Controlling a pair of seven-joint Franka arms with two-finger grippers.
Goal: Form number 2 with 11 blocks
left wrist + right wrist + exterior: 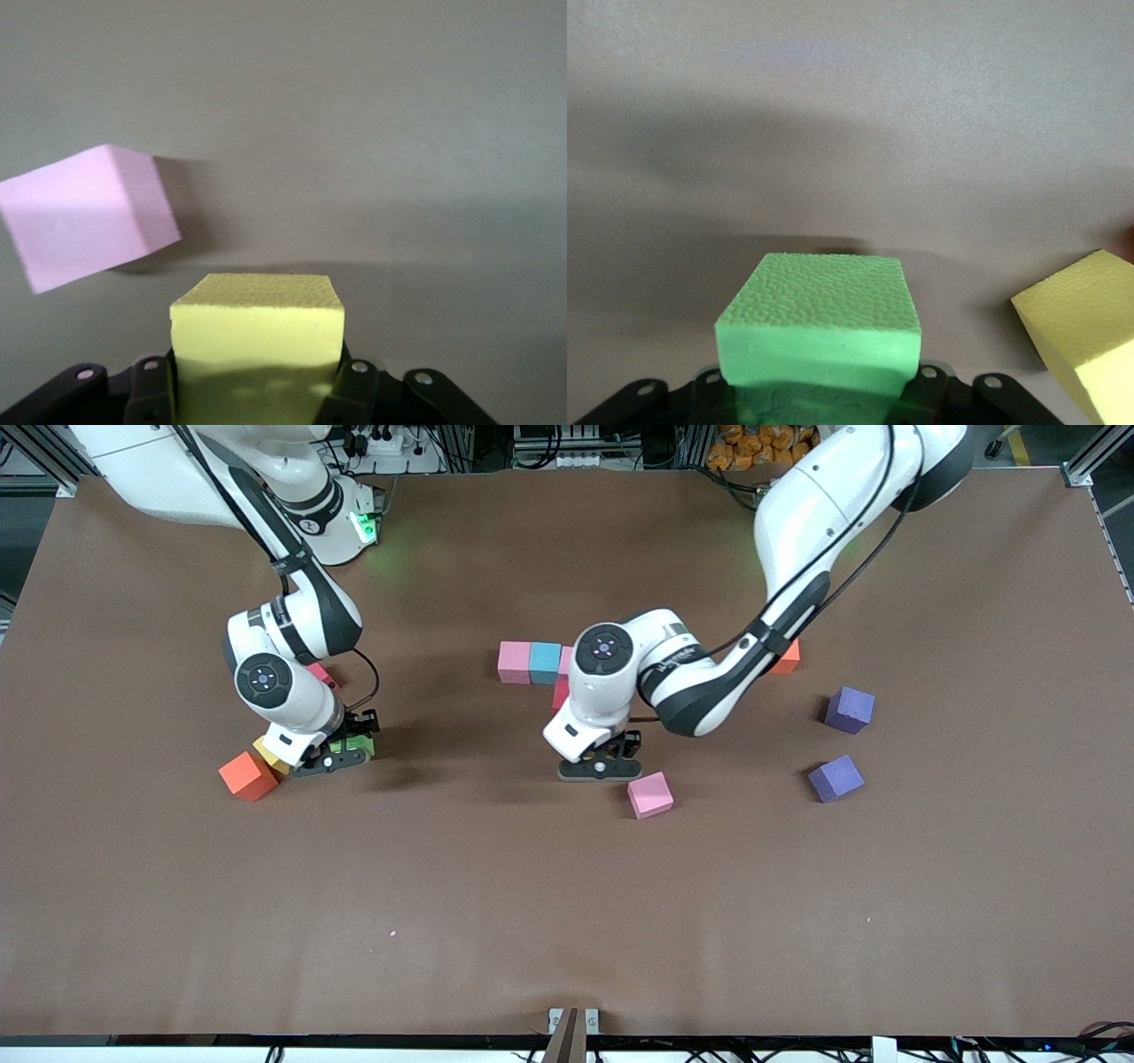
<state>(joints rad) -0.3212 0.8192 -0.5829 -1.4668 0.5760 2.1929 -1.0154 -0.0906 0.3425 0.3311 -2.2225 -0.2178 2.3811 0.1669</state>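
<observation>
My left tool (257, 390) clamps a matte yellow block (257, 332); my right tool (819, 394) clamps a pebbly green block (819, 328).

Lighting's pretty even and bright from overhead; soft shadows pool on the tabletop (567, 921) under both arms. Wrist views look duller and grayer, with blocks up close a bit soft.

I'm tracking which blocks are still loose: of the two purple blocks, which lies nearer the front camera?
The purple block lying lower in the front view is nearer; it sits skewed, closer to the loose pink block. The other purple block lies farther up the table.
</observation>
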